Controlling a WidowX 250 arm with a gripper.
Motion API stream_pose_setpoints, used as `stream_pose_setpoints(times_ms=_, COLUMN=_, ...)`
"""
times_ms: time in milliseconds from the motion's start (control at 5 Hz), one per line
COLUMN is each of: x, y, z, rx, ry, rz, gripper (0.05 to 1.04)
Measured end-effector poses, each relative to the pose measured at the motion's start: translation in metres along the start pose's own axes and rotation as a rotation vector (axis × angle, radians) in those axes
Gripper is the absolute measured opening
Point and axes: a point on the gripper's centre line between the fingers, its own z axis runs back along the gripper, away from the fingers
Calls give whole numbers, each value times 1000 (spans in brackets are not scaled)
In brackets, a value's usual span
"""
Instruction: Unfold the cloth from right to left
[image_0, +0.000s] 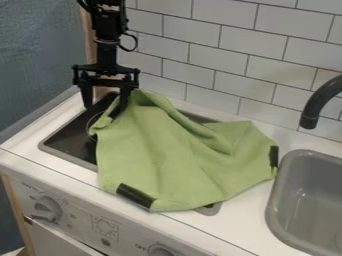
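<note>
The gripper (105, 103) hangs over the back left of the stove, its two fingers spread apart with a strip of cloth visible between them. Its right finger is against or just in front of the upper left edge of the green cloth (170, 150); whether they touch I cannot tell. The cloth lies spread across the dark stove top (70, 137), with a raised ridge and creases toward its back and right. Dark patches mark its front left edge and its right corner. Most of the stove top is hidden under it.
A grey sink (310, 192) is set into the counter at the right, with a black faucet (310, 112) above it. White tiles (217, 60) rise behind the counter. Knobs (47, 209) sit on the stove's front panel.
</note>
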Motion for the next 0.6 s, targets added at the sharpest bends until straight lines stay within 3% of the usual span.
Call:
stream_pose_setpoints(times_ms=200, x=-4, y=-3, z=10, rx=-23, ry=-9, rz=-14, gripper=1010)
stream_pose_setpoints(times_ms=400, x=-15, y=-9, z=44, rx=-104, ry=-49, rz=-16, gripper=1000)
stream_pose_setpoints(times_ms=600, x=-22, y=-11, z=71, rx=-148, ry=-101, rz=-14, gripper=999)
